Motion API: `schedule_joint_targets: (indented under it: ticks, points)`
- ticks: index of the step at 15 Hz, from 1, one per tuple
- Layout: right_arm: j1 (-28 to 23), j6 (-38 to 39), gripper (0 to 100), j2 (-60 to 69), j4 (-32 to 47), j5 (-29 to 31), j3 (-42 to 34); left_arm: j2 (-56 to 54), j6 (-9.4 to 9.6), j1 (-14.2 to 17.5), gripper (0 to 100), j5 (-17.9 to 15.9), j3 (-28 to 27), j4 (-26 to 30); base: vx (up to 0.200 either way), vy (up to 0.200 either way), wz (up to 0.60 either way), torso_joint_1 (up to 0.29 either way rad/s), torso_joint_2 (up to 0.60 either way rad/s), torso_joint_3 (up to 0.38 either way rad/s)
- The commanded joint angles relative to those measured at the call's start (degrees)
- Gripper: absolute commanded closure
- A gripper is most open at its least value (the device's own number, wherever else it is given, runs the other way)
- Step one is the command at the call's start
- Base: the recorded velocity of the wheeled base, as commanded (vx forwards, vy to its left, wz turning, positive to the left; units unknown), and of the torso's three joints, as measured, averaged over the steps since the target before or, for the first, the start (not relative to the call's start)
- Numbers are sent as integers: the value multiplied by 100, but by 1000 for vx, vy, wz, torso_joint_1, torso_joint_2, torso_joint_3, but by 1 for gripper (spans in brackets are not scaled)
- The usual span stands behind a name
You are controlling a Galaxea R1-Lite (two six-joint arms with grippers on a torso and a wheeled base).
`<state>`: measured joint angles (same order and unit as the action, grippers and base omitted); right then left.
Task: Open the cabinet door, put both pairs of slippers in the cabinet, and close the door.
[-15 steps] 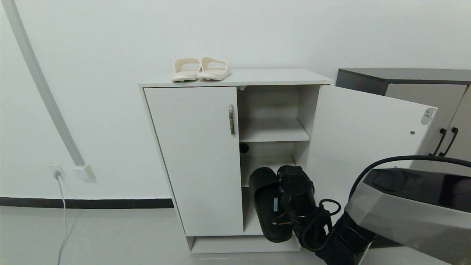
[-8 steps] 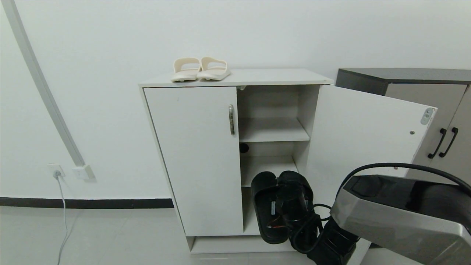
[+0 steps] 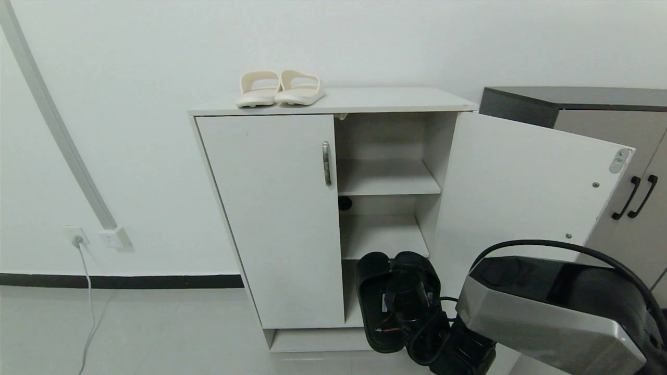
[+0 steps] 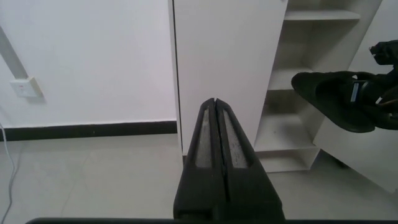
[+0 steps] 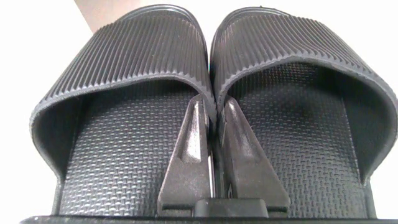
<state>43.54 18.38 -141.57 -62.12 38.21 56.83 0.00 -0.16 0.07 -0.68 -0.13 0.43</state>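
1. The white cabinet (image 3: 396, 98) stands against the wall. Its left door (image 3: 271, 208) is shut and its right door (image 3: 521, 187) is swung wide open toward the right.
2. Behind the open door I can see an upper shelf (image 3: 388, 179) and a middle shelf (image 3: 383, 237), with a lower compartment below them.
3. The black slippers (image 3: 378, 307) hang side by side in front of that lower compartment. Their toe ends point up near the front edge of the middle shelf. I cannot tell whether they touch the cabinet's bottom board.
4. The right gripper (image 5: 211, 109) holds both of them. One finger sits inside each slipper, and the fingers are clamped on the two inner walls where the pair meets. The ribbed straps arch over the fingers.
5. The cream slippers (image 3: 279, 89) lie together on the cabinet's top near its left front edge, toes pointing back toward the wall.
6. The left gripper (image 4: 215, 102) is low over the floor, facing the shut left door, well apart from both pairs. Its fingers are pressed together with nothing between them.
7. A grey cabinet (image 3: 599, 104) stands just to the right, behind the open door.
8. A wall socket (image 3: 77, 235) with a cable plugged in sits low on the wall to the left.
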Motion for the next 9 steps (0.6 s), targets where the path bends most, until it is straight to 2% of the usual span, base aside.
schedule_joint_targets:
  ticks: [1, 6, 9]
  points:
    - [14, -1, 100, -73, -2, 3, 3, 9, -2, 1, 100, -2, -4, 1, 0, 0, 0, 2, 2, -183]
    - [14, 7, 100, -204, -28, 135, 38, 9, -2, 1, 100, -2, 5, -8, 0, 0, 0, 2, 2, -182]
    - [14, -19, 100, -486, -353, 345, 161, 9, -2, 10, 100, 7, 5, -8, 0, 0, 0, 1, 2, -25]
